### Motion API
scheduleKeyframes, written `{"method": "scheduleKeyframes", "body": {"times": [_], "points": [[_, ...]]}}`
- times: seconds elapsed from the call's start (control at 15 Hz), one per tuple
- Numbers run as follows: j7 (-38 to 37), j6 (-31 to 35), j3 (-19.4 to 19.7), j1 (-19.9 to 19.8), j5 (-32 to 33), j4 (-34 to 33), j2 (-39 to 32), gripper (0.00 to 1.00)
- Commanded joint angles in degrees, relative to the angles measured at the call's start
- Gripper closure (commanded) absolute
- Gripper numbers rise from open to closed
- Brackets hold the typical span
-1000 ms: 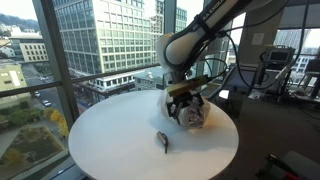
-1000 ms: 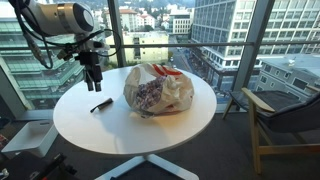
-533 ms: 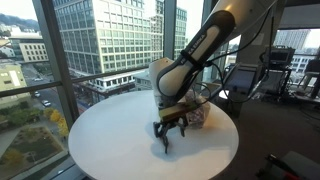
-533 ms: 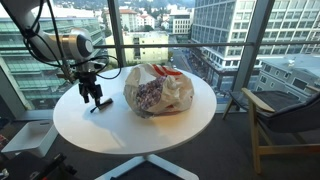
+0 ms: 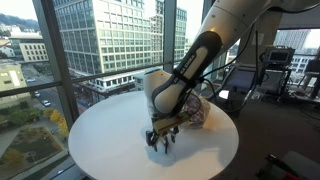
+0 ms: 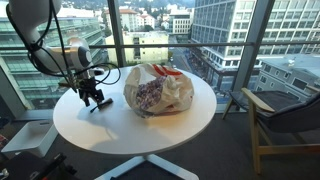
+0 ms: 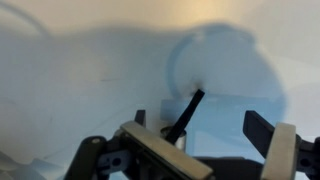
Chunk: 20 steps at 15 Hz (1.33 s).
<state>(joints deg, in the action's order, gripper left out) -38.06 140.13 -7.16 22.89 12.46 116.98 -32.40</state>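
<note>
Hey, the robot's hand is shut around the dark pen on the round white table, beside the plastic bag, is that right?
Not quite: the hand is open, not shut. The wrist view shows its fingers standing apart on either side of the dark pen, which lies on the round white table, beside the plastic bag.

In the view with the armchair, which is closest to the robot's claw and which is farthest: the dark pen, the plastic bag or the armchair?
1. dark pen: right under the open gripper, on the table.
2. plastic bag: mid-table, beside the gripper.
3. armchair: off the table, at the opposite edge of the picture.
</note>
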Motion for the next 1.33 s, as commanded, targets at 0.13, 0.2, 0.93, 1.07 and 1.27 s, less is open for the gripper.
{"method": "scheduleKeyframes", "body": {"times": [0.13,0.2,0.93,1.07,1.27], "points": [[0.58,3.19,5.25,4.08,5.42,-4.29,-3.38,0.0],[0.58,3.63,5.78,4.23,5.84,-4.8,-3.86,0.0],[2.56,4.29,7.29,2.24,2.71,-10.74,-7.51,0.64],[2.31,3.88,6.92,1.67,1.0,-10.11,-6.66,0.8],[2.12,3.0,6.36,0.5,-2.87,-8.93,-4.92,0.87]]}}
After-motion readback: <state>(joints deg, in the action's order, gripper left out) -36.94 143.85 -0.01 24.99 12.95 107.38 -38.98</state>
